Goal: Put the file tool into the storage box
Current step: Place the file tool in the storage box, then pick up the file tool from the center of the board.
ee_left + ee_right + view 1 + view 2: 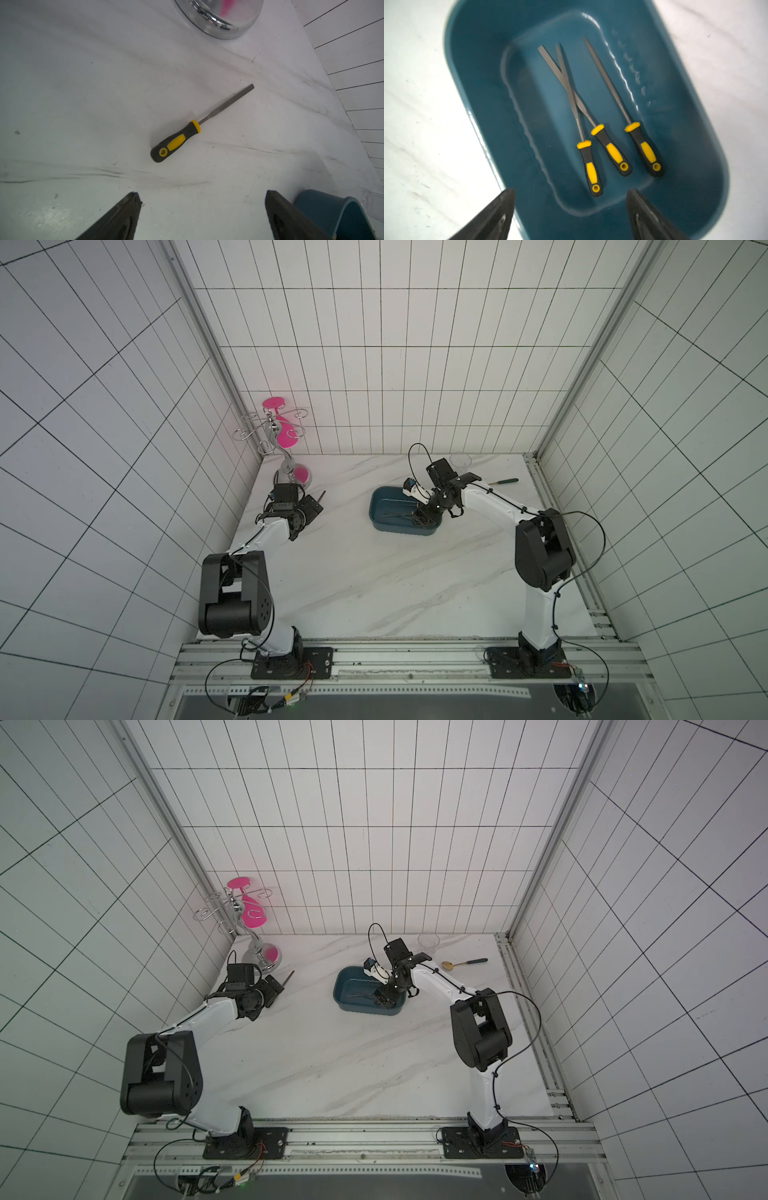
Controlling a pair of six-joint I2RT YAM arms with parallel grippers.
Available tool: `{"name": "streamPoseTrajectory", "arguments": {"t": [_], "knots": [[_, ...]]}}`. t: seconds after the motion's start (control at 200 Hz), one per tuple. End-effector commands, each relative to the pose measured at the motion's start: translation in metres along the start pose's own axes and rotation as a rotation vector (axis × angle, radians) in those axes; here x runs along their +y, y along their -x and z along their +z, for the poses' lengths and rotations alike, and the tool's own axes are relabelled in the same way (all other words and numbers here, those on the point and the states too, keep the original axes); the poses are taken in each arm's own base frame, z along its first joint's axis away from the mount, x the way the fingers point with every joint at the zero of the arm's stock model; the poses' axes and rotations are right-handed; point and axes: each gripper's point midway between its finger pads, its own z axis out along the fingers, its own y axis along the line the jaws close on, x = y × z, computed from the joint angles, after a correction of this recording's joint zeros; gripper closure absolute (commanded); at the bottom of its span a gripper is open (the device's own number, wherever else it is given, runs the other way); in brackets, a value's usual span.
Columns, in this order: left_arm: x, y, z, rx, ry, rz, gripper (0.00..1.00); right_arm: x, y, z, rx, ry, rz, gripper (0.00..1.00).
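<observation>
Over the table [83, 104], left gripper [201, 192] apart and empty, a file [194, 127] flat ahead, near the stand base [224, 20]. Likely light, stiff, slick along the steel; best pinched across the seemingly rubbery handle [176, 141]. Beyond, right gripper [570, 190] spread empty over the box [477, 104], three files [611, 150] inside.

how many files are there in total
4. Three lie in the storage box: two crossed files and a separate file beside them. The fourth file lies on the table in front of the left gripper. None look hidden.
</observation>
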Motion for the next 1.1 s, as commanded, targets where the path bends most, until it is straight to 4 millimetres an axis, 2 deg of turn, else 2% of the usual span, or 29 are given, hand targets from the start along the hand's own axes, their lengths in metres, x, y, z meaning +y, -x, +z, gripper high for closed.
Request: {"name": "streamPoseTrajectory", "arguments": {"t": [0.0, 0.145, 0.31, 0.435, 0.625, 1.095], "knots": [[-0.008, 0.021, -0.001, -0.049, 0.018, 0.057, 0.02, 0.013, 0.025, -0.052, -0.144, -0.015, 0.040, 0.12], [-0.020, 0.040, 0.004, -0.094, 0.003, 0.073, 0.02, 0.045, 0.030, -0.091, -0.260, -0.007, 0.039, 0.13], [-0.016, 0.049, 0.024, -0.103, 0.055, 0.088, 0.02, 0.069, 0.017, -0.127, -0.379, -0.049, 0.051, 0.13], [-0.027, 0.055, 0.033, -0.125, 0.008, 0.088, 0.02, 0.085, 0.005, -0.149, -0.447, -0.048, 0.088, 0.12], [-0.038, 0.062, 0.050, -0.109, -0.012, 0.108, 0.02, 0.105, -0.015, -0.160, -0.485, -0.043, 0.097, 0.10], [-0.038, 0.054, 0.083, -0.037, -0.011, 0.146, 0.02, 0.105, -0.014, -0.164, -0.465, -0.074, 0.069, 0.09]]}}
